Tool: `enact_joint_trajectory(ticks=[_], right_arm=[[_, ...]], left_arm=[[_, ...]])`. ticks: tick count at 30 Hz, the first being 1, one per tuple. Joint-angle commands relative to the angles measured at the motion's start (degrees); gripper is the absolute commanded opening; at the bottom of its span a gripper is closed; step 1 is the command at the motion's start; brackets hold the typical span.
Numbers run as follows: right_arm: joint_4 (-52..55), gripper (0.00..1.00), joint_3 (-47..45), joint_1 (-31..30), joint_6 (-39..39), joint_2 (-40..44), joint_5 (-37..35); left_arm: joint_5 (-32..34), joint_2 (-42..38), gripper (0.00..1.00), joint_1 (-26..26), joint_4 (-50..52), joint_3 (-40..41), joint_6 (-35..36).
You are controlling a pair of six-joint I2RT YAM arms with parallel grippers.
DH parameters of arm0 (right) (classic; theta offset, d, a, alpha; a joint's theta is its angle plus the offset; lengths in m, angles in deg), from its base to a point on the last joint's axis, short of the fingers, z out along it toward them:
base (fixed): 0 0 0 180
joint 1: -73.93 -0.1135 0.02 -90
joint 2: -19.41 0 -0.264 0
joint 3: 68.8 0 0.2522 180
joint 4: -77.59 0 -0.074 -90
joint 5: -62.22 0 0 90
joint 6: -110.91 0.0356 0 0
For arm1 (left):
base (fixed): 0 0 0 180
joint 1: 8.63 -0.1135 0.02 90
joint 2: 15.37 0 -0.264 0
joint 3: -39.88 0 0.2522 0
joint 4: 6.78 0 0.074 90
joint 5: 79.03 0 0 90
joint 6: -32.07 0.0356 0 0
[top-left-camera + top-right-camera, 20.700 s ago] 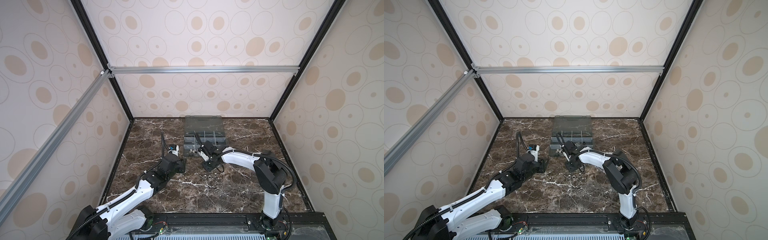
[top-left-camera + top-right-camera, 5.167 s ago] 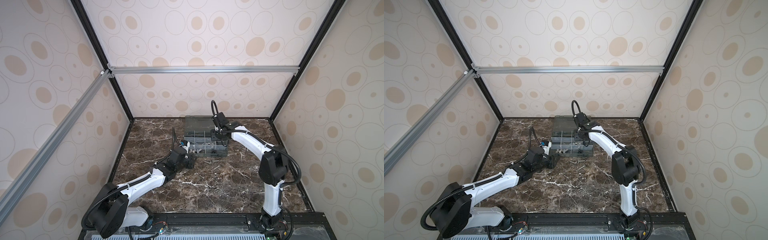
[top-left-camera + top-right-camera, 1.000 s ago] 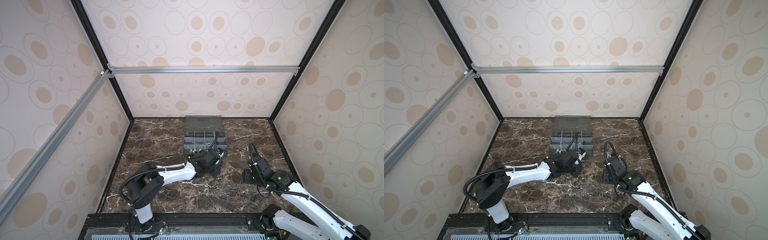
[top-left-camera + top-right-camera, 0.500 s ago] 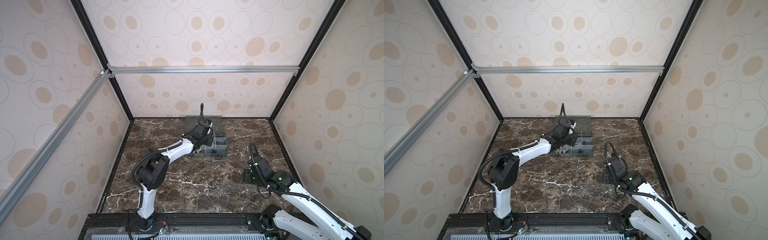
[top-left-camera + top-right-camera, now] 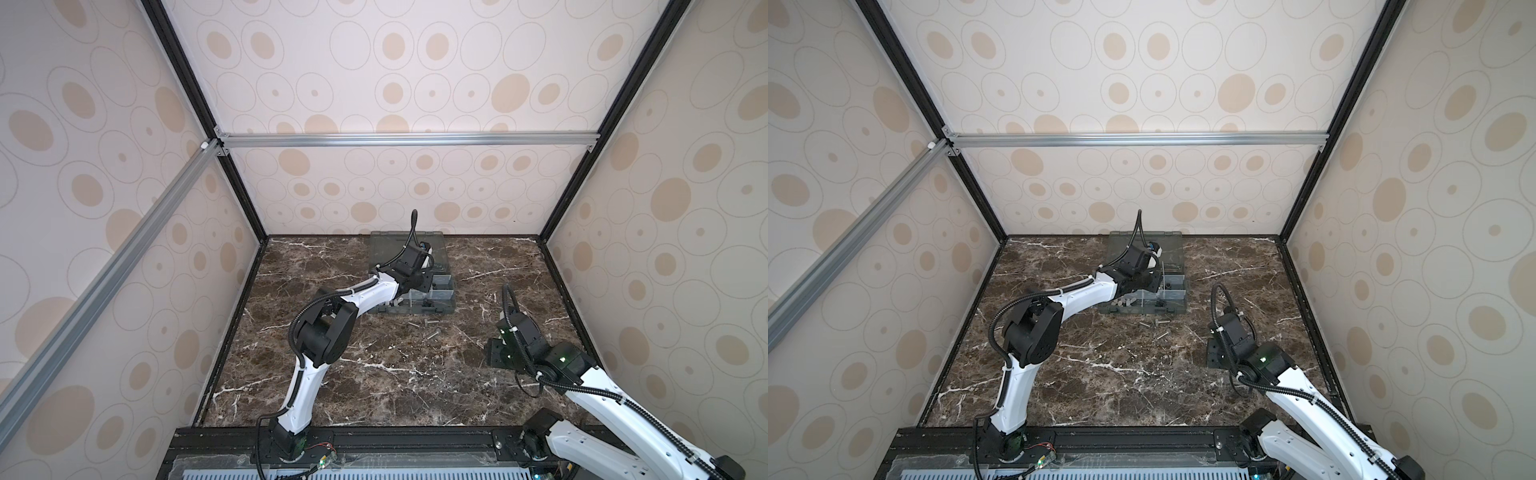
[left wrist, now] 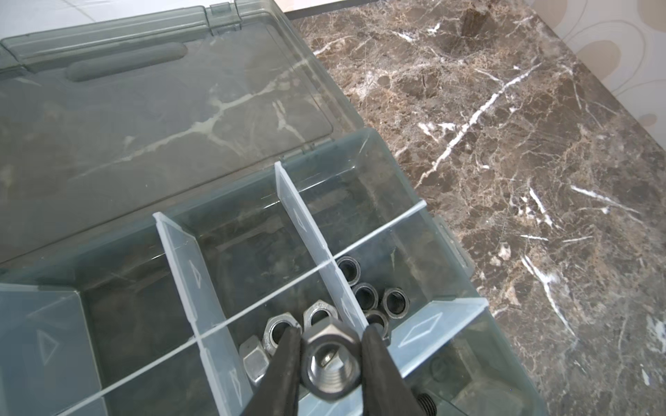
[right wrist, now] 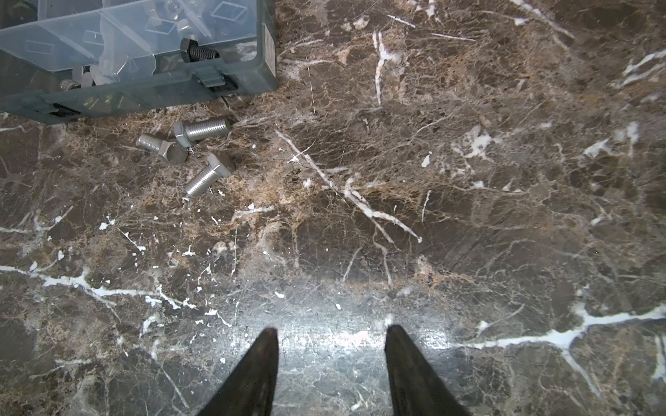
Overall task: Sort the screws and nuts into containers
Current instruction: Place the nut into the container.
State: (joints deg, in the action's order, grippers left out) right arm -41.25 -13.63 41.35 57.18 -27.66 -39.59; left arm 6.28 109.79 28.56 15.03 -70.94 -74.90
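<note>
The grey organiser box (image 5: 441,306) (image 5: 1178,310) lies open at the back of the marble table, its containers split by pale dividers (image 6: 187,266). My left gripper (image 6: 331,329) (image 5: 422,286) hangs over the box, shut on a silver nut (image 6: 331,360). Below it one container holds silver nuts (image 6: 275,331), and the one beside it black nuts (image 6: 365,296). Three silver screws (image 7: 201,130) (image 5: 428,322) (image 5: 1162,321) lie loose just in front of the box. My right gripper (image 7: 331,329) (image 5: 496,356) stands open and empty low over bare marble at the right.
The box's hinged lid (image 6: 162,93) lies flat behind it against the back wall. A black screw (image 7: 199,52) rests in a front corner container. Patterned walls with black frame posts enclose the table on three sides.
Over the last second my left arm swung from the table in front of the box up over its containers, carrying the nut. The right arm has stayed still.
</note>
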Motion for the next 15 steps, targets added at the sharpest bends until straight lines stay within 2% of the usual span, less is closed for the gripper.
enact_joint_trajectory(ticks=[1,6,15], right_arm=[[1.54,0.51,-0.89,-0.42,0.67,0.66,-0.10],[1.67,0.51,-0.99,-0.39,0.62,0.75,-0.12],[1.15,0.51,-2.25,-0.47,0.23,1.11,-0.05]], left_arm=[[-0.41,0.70,0.35,-0.56,0.04,-2.93,-0.47],[-0.83,0.30,0.41,-0.76,-0.32,-2.80,-1.35],[-1.07,-6.07,0.42,-0.74,-2.90,2.84,-2.08]])
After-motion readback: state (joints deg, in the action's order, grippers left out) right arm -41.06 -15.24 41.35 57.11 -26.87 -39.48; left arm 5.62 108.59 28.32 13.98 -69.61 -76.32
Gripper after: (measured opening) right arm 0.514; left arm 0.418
